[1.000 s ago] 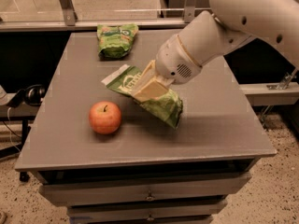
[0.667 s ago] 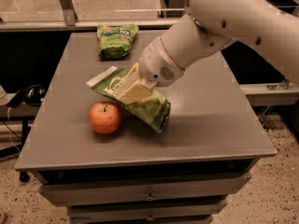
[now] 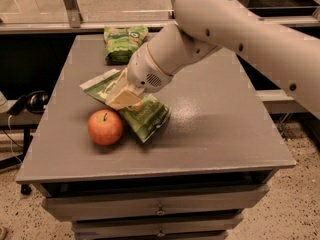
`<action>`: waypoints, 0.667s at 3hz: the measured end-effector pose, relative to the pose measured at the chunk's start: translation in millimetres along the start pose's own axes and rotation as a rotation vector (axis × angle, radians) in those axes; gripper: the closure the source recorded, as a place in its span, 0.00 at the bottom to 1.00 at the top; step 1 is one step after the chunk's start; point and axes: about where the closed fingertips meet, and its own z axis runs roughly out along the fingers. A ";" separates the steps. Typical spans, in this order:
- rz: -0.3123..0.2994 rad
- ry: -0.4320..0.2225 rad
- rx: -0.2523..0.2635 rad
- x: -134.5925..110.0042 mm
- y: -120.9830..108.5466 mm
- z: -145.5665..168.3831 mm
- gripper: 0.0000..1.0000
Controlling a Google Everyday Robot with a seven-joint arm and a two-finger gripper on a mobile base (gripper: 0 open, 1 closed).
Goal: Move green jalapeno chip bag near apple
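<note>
Table (image 3: 225,134): claw (image 3: 122,96) clamps green jalapeno chip bag (image 3: 148,118) beneath it, nr apple (image 3: 105,127).

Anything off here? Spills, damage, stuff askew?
Nothing spilled or damaged. The green jalapeno chip bag sits diagonally, close beside the apple, gripped by the pincer over its middle. The other green bag lies at the back.

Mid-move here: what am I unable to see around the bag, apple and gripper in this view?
Camera view:
- The flat green foil chip bag: its middle is covered by the gripper, which is over it, just above-right of the round red-orange apple.
- Bag-to-apple contact: the apple hides that edge.
- The robot arm: cut off by the top and right edges.
</note>
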 end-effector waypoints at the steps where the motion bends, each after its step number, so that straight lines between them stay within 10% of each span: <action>1: -0.016 0.008 0.010 2.0 -17.6 17.7 0.83; 2: -0.019 0.018 0.019 2.8 -31.3 27.9 0.61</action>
